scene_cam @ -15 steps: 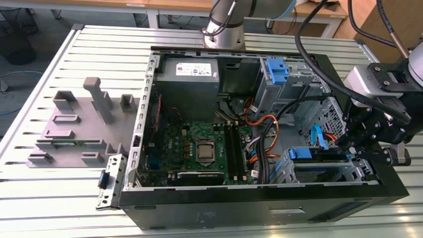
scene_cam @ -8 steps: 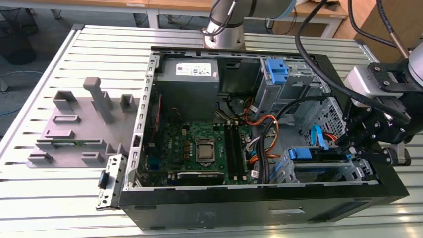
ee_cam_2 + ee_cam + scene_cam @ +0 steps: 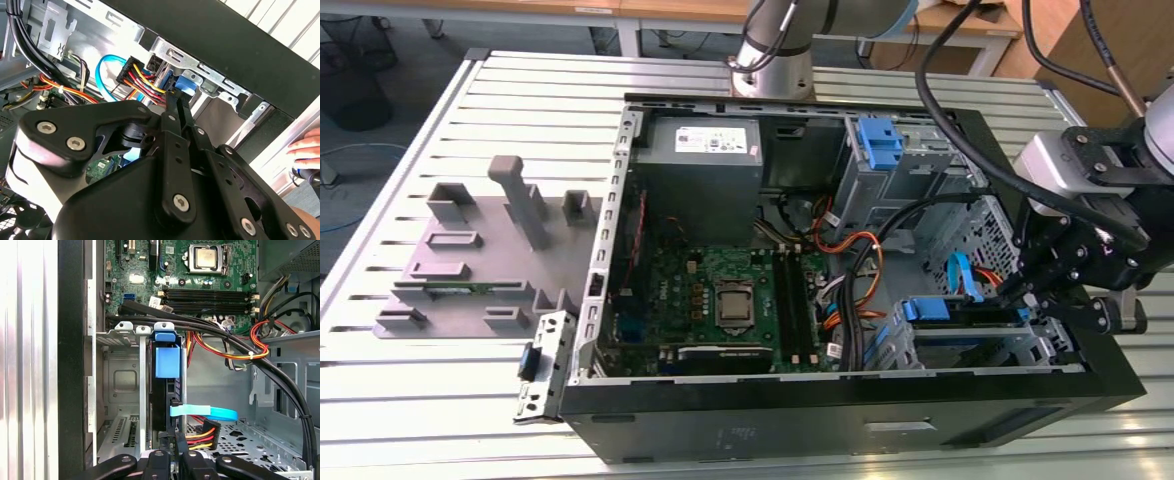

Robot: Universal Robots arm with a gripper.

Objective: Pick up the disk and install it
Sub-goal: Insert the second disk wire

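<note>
One disk (image 3: pixel 166 390) seated edge-up in drive cage (image 3: pixel 125 385) of computer case (image 3: pixel 854 425), just ahead of pincer (image 3: pixel 171 460); pincer fingers together at disk's rear edge, grip not discernible.

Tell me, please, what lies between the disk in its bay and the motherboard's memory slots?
In the first wrist view, a bundle of black cables crosses between the disk and the memory slots.

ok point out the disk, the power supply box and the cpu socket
disk (image 3: pixel 166 362), first wrist view, blue carrier tab
power supply box (image 3: pixel 700 140), exterior view, white label
cpu socket (image 3: pixel 206 258), first wrist view, metal lid
</note>
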